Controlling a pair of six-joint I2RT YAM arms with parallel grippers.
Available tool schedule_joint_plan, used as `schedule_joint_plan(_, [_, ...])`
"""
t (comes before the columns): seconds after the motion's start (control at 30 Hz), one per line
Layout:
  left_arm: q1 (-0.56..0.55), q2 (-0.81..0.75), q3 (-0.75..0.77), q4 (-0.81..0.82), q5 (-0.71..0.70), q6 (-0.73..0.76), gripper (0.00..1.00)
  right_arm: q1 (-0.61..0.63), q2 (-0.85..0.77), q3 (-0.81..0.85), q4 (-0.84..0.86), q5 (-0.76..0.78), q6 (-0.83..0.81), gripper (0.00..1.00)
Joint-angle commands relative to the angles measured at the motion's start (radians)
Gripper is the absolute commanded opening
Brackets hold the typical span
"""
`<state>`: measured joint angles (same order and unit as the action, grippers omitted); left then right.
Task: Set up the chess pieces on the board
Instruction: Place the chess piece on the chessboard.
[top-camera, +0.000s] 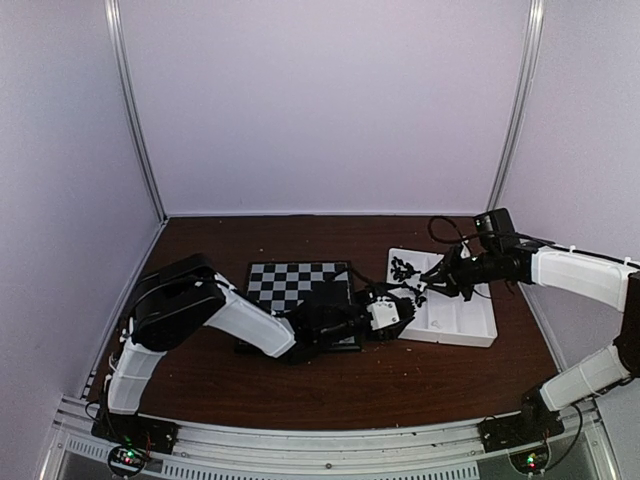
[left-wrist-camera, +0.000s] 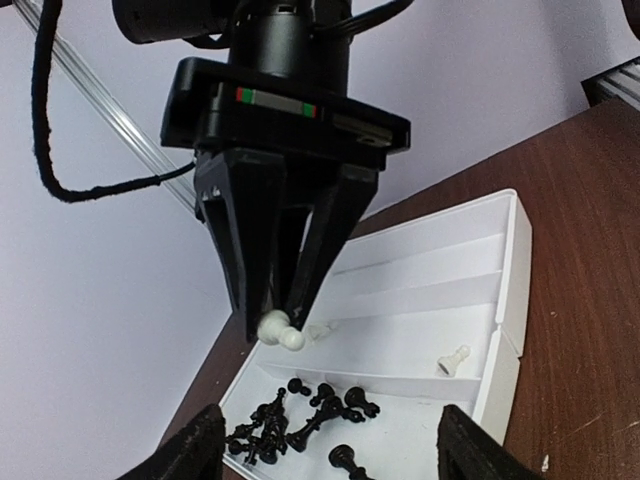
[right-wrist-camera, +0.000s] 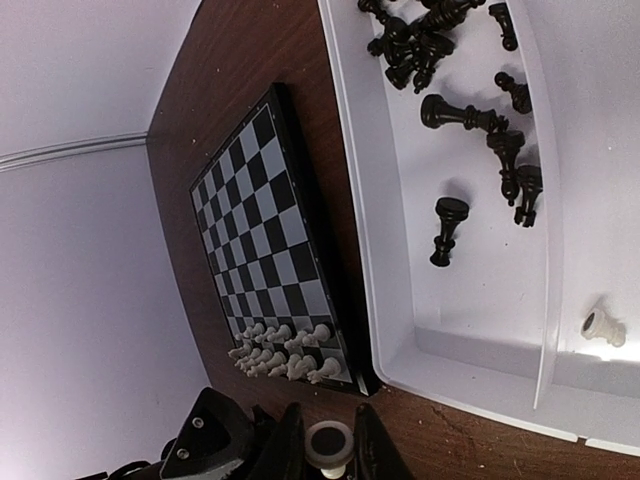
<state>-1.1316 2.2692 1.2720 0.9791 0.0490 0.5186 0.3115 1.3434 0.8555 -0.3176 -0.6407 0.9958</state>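
My right pincer (left-wrist-camera: 275, 316) pinches 1 white piece (left-wrist-camera: 283, 333) over the white tray (left-wrist-camera: 515, 260), its long axis nearly level, its round head poking out sideways. My left pincer (left-wrist-camera: 325, 440) stands spread wide. Brown wooden table (left-wrist-camera: 590, 330) below, pale walls (left-wrist-camera: 100, 330) around.

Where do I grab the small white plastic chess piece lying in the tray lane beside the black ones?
Grip the small white plastic chess piece by its narrow stem, between head and base, coming down from above. It lies on its side in the white divided tray, close to a divider, so a sideways approach looks blocked; the stem is its slimmest part.
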Motion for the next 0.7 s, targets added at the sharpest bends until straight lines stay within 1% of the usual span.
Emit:
schedule_joint_plan(0.0, [-0.003,-0.002,0.037,0.042,0.001,0.113,0.7,0.015,-0.026,-0.021,0.032,-0.02,0.048,0.17])
schedule_joint_plan(0.33, [-0.007,0.0,0.068,-0.011,-0.015,0.143,0.47,0.029,-0.056,-0.066,0.079,-0.021,0.156,0.17])
schedule_joint_plan(0.43, [-0.007,0.006,0.084,-0.019,-0.014,0.149,0.44,0.03,-0.055,-0.084,0.114,-0.032,0.208,0.17])
schedule_joint_plan(0.6, [-0.006,0.012,0.103,-0.047,-0.012,0.157,0.38,0.034,-0.066,-0.088,0.111,-0.025,0.247,0.16])
schedule_joint_plan(0.67, [-0.007,0.012,0.109,-0.068,-0.008,0.162,0.37,0.034,-0.071,-0.094,0.112,-0.024,0.267,0.16])
